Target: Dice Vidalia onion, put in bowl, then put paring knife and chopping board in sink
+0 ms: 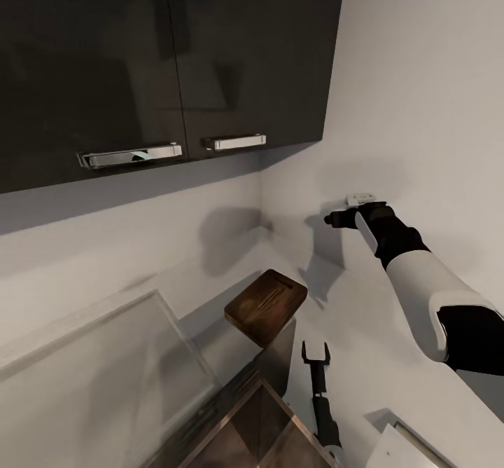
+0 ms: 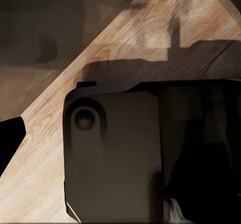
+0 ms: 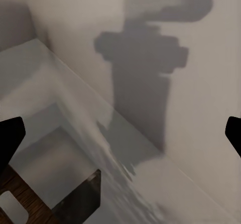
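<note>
Where the head view looks into the room corner, we see two dark glossy wall cabinets (image 1: 168,54) with chrome bar handles (image 1: 131,155) above a pale wall. Our right arm (image 1: 420,279) reaches up toward the wall at the right; its gripper (image 1: 339,219) is small and seen from behind, so we cannot tell directly how its fingers stand. The chopping board (image 1: 266,307), dark brown with its slot handle hole on the upper face, appears tilted and raised above the glossy grey desk (image 1: 98,377), near the corner. Below it is the reflection of our right gripper (image 1: 316,347), fingers apart, pointing up, close to the board's lower right edge but apart from it. A steel sink (image 1: 259,426) edge shows at bottom centre.

Left wrist view: light wood grain (image 2: 165,23) under a dark shadowed block with a round hole (image 2: 84,118); one dark fingertip (image 2: 9,138) at the frame edge.

Right wrist view: two dark fingertips (image 3: 10,138) sit at opposite frame edges, apart, nothing between. Beyond them, the arm's shadow falls on the wall (image 3: 150,68), and the chopping board's slotted corner (image 3: 20,204) is visible.
</note>
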Controlling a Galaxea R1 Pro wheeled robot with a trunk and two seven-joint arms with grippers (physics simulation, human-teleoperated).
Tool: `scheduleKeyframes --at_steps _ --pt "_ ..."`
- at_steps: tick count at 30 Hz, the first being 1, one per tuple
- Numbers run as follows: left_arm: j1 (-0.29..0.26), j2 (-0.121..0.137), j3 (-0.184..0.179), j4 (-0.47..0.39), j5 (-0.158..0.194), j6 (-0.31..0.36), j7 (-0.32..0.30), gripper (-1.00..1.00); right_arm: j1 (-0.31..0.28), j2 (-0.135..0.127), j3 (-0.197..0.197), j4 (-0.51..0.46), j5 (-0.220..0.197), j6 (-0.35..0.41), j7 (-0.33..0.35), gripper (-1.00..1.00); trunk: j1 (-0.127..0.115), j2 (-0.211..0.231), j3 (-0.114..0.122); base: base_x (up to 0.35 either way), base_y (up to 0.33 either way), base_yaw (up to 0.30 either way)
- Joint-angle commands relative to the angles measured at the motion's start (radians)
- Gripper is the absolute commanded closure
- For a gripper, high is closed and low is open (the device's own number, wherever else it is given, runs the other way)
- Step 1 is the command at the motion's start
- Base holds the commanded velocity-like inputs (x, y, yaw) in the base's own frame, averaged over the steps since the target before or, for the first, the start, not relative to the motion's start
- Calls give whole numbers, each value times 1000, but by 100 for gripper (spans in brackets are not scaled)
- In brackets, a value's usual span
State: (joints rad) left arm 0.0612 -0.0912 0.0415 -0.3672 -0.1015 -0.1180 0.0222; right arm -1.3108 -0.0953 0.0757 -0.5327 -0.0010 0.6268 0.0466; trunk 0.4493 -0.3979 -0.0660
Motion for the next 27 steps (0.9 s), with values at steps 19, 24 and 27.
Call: scheduleKeyframes --at_steps 19,24,27 --pt "0 -1 5 7 -10 -2 2 -100 -1 32 7 21 -1 4 5 -100 1 -2 -5 0 0 0" --pt "0 -1 4 7 -10 -2 2 -100 -1 34 6 47 -1 3 7 -100 1 -2 -13 0 0 0" --pt "0 -2 4 8 -10 -2 2 -100 -1 34 6 64 -1 1 8 -100 1 -2 -18 0 0 0"
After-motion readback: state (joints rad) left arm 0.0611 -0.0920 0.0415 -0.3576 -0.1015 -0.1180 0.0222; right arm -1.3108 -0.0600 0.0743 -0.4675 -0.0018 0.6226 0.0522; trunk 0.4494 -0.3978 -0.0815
